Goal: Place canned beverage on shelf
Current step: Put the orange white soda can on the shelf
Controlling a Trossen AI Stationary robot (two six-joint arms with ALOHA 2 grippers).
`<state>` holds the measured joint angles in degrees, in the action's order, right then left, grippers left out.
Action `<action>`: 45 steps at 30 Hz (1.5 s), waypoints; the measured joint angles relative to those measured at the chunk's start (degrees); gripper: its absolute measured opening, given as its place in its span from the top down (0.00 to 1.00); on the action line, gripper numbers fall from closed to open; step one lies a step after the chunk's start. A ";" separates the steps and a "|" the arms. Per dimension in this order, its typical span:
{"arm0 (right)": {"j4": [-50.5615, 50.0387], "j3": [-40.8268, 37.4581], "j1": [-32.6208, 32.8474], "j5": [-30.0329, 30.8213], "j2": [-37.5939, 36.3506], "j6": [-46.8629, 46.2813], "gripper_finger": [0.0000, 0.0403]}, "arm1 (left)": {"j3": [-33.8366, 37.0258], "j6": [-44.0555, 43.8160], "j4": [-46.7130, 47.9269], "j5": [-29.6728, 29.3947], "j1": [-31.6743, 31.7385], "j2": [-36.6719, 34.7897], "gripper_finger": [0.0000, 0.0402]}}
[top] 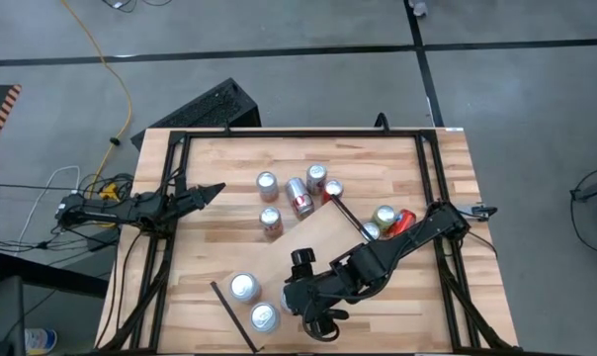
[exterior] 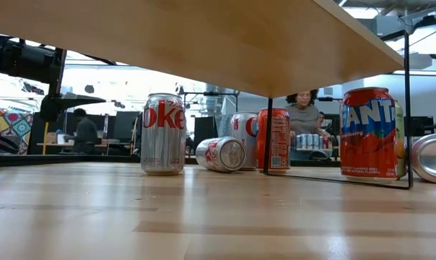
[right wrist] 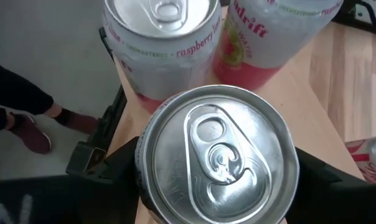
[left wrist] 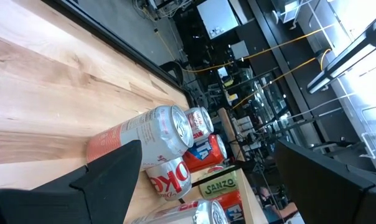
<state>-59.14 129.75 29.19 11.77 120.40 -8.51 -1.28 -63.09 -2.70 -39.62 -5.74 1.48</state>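
R hand [right wrist: 216, 186] holding a silver can [right wrist: 218, 163] over the near-left end of the shelf [top: 318, 237], two cans already parked there.

Right wrist view: dark fingers sit on both sides of the can, top up, tab visible, so it's gripped upright. Just beside it stand two sparkling-water cans [right wrist: 160, 43], w/ the shelf's black end strip [top: 234, 314] close by. Best way imo: lower straight down, keep the can vertical, pick a spot that clears both neighbours and stays inside the strip, let the base sit flat on the board before opening, then lift straight up so nothing tips. L hand [top: 212, 191] waits at the worktop's left edge, fingers wide open. More cans wait on the worktop beyond the shelf's far side, e.g. a lying Diet Coke [exterior: 221, 154].
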 joint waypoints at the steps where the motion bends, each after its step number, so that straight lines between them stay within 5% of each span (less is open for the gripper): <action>1: 0.05 0.00 -0.09 0.00 0.00 0.02 0.30 | 0.00 0.00 0.00 0.00 0.00 0.01 0.13; 10: 0.52 0.00 -0.51 -2.62 0.00 0.97 0.29 | 0.00 -0.09 0.00 0.00 0.00 0.01 0.13; 21: 1.42 0.07 -1.18 -3.45 -0.15 0.99 0.12 | 0.00 0.24 0.01 0.03 0.00 0.01 0.13; 45: 2.41 0.04 -2.26 -4.22 -0.85 1.77 0.14 | 0.00 0.94 0.00 0.02 0.00 0.00 0.13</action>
<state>-56.72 129.80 26.93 7.55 119.55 -6.75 -1.28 -62.15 -2.70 -39.59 -5.74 1.48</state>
